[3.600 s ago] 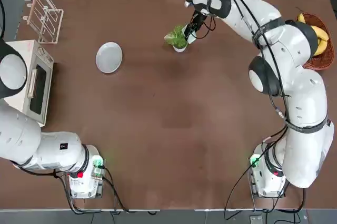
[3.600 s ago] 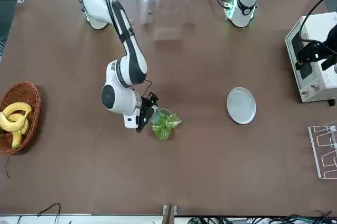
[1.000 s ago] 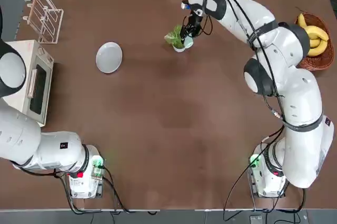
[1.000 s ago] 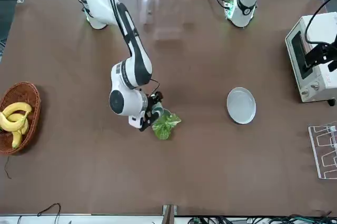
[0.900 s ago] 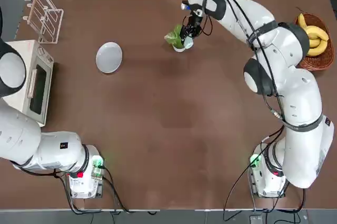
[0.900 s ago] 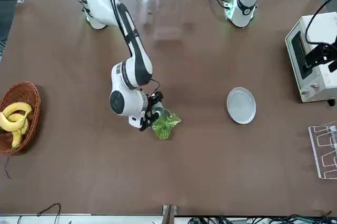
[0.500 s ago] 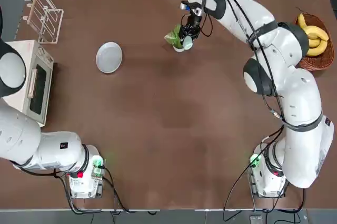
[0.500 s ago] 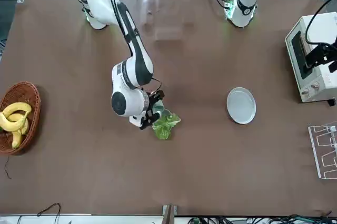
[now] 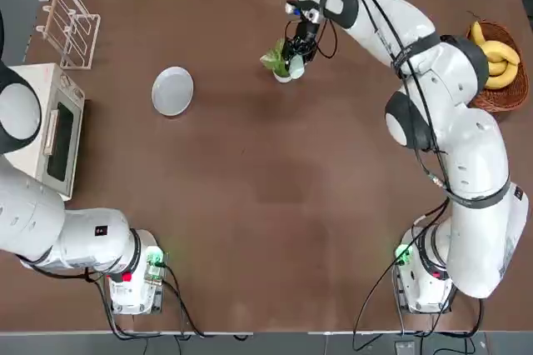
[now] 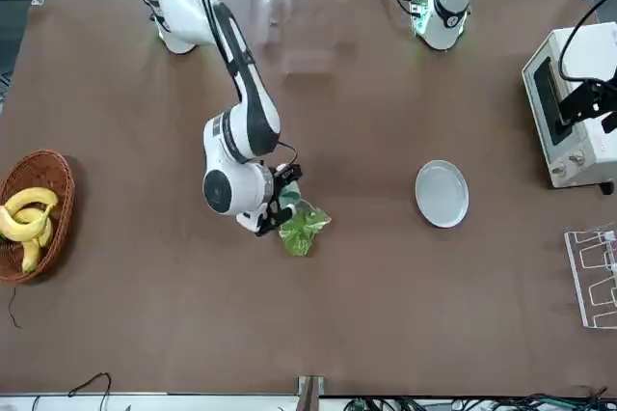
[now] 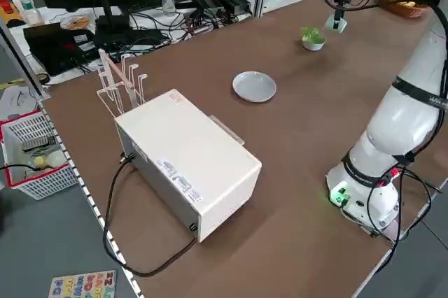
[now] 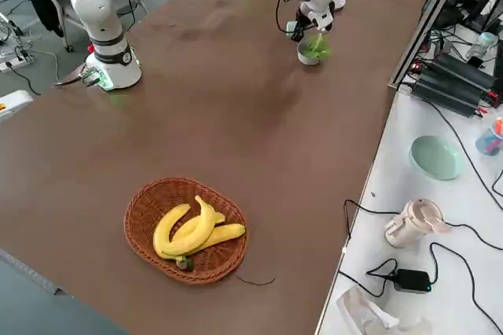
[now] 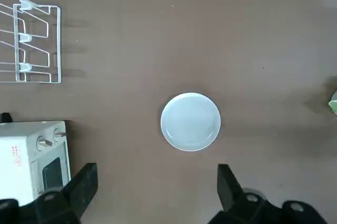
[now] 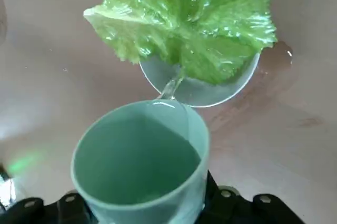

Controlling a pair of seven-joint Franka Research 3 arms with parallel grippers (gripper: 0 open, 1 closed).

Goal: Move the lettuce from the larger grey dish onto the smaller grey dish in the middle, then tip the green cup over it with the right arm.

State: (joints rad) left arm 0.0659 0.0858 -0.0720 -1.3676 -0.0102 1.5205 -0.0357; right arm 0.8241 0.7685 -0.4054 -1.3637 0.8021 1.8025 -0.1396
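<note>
The right gripper (image 14: pixel 142 195) is closed on one green cup (image 14: pixel 131 155), tilted so that a thin, glassy stream of clear liquid (image 14: pixel 171 88) runs over its rim. The stream reaches the lettuce (image 14: pixel 195 24), whose wet, glossy, crinkled leaves sit in and spill over the edge of one small round grey bowl (image 14: pixel 205 95). Beside the bowl, shiny wet patches (image 14: pixel 281 50) mark the smooth brown table (image 9: pixel 275 205). The bowl stands toward the table's far edge, with a strip of surface beyond it and a broad open stretch running back toward the arm bases. Well apart, on the robot's left side, lies one bare, flat, round, pale plate (image 9: pixel 172 91), with open tabletop between it and the bowl. The left gripper (image 13: pixel 157 169) is held over the table's left side, fingers spread and holding nothing. At that side stand one boxy white oven (image 11: pixel 189 158) and one white wire rack (image 9: pixel 75 30), with the oven nearer the robot. Toward the far right edge sits one round woven brown basket (image 12: pixel 141 221) with at least three smooth yellow bananas (image 12: pixel 196 229).
</note>
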